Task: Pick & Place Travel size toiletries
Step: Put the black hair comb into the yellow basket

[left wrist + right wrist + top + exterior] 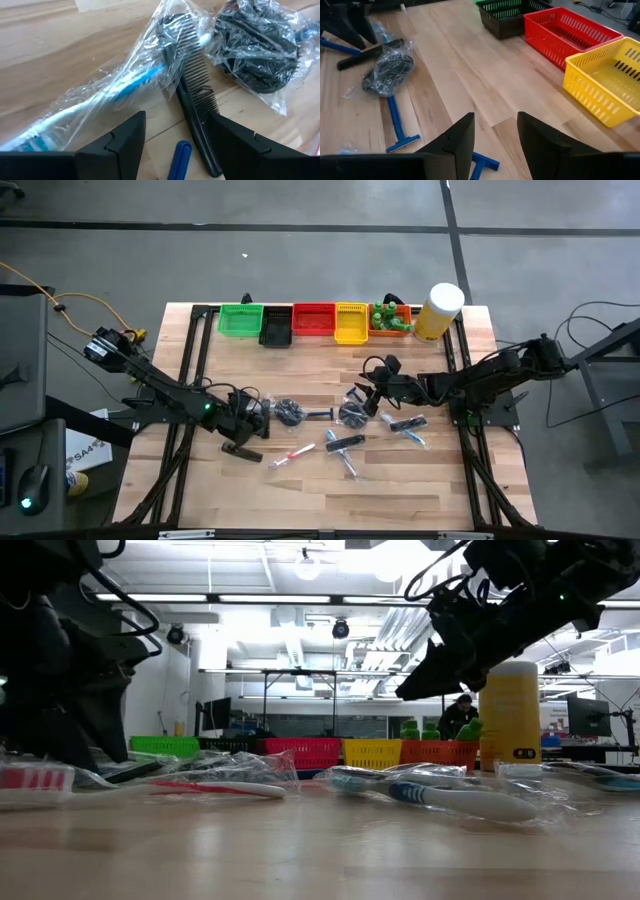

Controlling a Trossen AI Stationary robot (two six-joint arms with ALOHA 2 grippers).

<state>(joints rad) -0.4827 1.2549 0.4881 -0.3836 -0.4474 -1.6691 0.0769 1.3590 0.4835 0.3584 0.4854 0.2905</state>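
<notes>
While both arms reach in over the table [300,490], stock stands as follows, placed against the yellow bin [351,323].

Table: pale wood planks, black frame rails down either side.

Left arm: enters from the side far from the yellow bin and lies low over the wood. Left gripper [175,137] sits well short of the bin row, fingers [122,142] set wide, holding nothing, just above a black comb [197,107].

Right arm: enters from the opposite side. Right gripper [492,135] hangs off the wood a little in front of the yellow bin, fingers moderately apart, holding nothing.

Cylinder [438,312]: pale yellow, white lid, upright, two places along from the yellow bin.

Bins: one row at the far edge. Red bin [313,320] touches the yellow bin on one side, orange bin [392,323] on the other; black bin [276,327] and green bin [240,319] follow beyond the red.

Toiletries:
- green bottles [385,318], in the orange bin;
- wrapped dark bundle [260,50], just beside the comb's toothed end;
- second dark bundle [353,413], near the right gripper;
- wrapped blue-and-white toothbrush [105,97], lying across the comb's tip;
- blue razor [395,122], loose on the wood in front of the red bin;
- pink toothbrush [293,455], farthest from the yellow bin.
</notes>
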